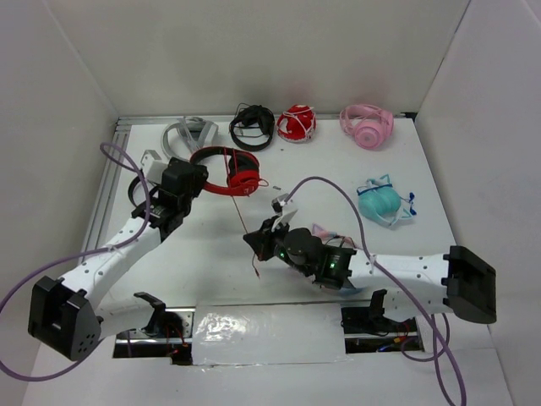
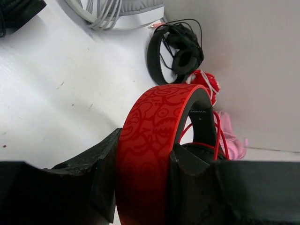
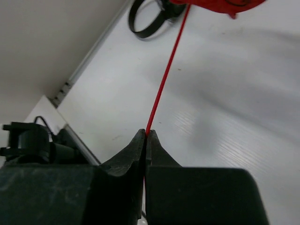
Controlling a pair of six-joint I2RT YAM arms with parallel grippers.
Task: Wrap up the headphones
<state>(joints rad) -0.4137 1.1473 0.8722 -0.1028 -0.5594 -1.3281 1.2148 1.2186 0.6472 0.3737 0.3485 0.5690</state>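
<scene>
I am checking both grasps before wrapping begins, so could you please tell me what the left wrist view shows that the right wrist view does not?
Only left wrist: the left end effector gripping the patterned red headband, pink headphones behind. Only right wrist: the right end effector shut on the thin red cable, which runs straight. Both: the red headphones and white table.

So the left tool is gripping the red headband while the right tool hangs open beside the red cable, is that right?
Not quite. The right tool is not open: it is shut on the red cable, pinching it between its fingers, as the right wrist view shows. The left tool does grip the red headband.
</scene>
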